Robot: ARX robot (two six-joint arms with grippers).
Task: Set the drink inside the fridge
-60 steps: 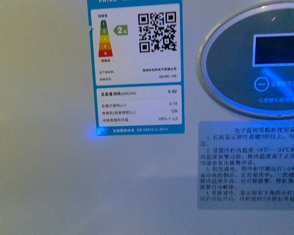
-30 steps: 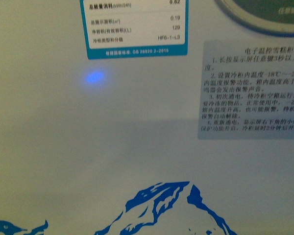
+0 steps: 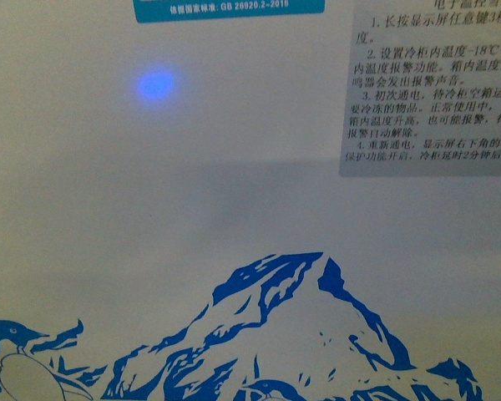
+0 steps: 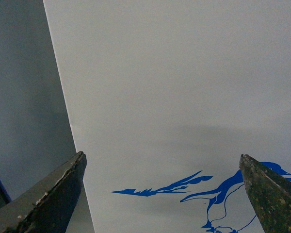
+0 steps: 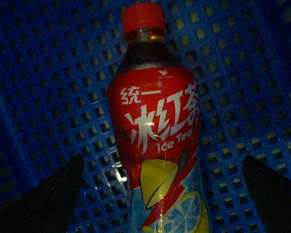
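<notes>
Printed marks on the fridge (image 3: 234,192) front sit higher in the front view than half a second ago: only the bottom strip of the energy label (image 3: 228,8) shows, and the blue mountain print (image 3: 301,326) and a penguin (image 3: 12,355) are in fuller sight; a blue light spot (image 3: 156,84) glows on the white panel; the left wrist view alone shows the left claw (image 4: 161,160), spread wide with nothing held, facing the panel near its corner; only the dim right wrist view shows the drink (image 5: 157,145), a red ice tea bottle in a blue mesh basket (image 5: 48,73), between the wide-spread fingers of the right claw (image 5: 162,165), which stand clear of it
</notes>
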